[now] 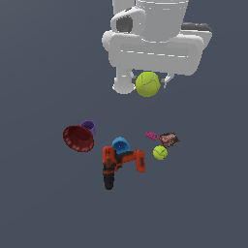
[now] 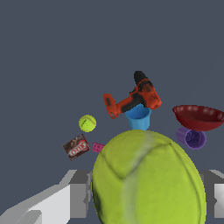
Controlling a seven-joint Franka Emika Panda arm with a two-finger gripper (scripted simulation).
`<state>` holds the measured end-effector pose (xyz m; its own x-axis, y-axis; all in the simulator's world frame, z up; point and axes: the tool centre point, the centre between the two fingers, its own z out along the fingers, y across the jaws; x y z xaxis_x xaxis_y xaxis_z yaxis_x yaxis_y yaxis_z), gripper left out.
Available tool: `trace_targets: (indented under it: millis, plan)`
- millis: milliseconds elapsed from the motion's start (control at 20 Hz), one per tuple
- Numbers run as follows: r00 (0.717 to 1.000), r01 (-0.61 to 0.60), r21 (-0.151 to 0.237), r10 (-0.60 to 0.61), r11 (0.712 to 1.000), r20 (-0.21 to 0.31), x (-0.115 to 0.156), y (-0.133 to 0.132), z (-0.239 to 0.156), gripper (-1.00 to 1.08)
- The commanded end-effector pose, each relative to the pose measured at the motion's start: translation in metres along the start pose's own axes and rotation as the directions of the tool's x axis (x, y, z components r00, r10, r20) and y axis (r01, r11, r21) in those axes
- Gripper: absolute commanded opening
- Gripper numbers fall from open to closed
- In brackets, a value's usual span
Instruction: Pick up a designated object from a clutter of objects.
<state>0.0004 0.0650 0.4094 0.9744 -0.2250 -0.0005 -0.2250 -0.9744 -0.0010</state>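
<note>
A yellow-green tennis ball [image 1: 147, 84] with pale seam lines hangs high above the floor under the white arm, held in my gripper [image 1: 147, 83]. In the wrist view the ball [image 2: 148, 179] fills the foreground between the grey fingers [image 2: 78, 194]. The second, alike ball [image 1: 160, 152] lies on the floor below; it also shows in the wrist view [image 2: 87, 123]. The gripper's fingertips show on both sides of the ball.
On the floor lie a red-black drill [image 1: 121, 164], a blue cup [image 1: 120, 144], a dark red bowl [image 1: 78, 138], a purple cup [image 1: 88, 127], a small pink block [image 1: 151, 135] and a red-brown packet [image 1: 169, 139].
</note>
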Motion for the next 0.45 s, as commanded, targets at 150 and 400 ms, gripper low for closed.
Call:
trace_targets:
  millis: [150,400]
  plan:
    - [1.000,0.000,0.000,0.000,1.000,0.000,-0.0016,0.0062,-0.0173,-1.00]
    - [1.000,0.000,-0.001,0.000,1.000,-0.001,-0.0006,0.0061,-0.0181,-1.00]
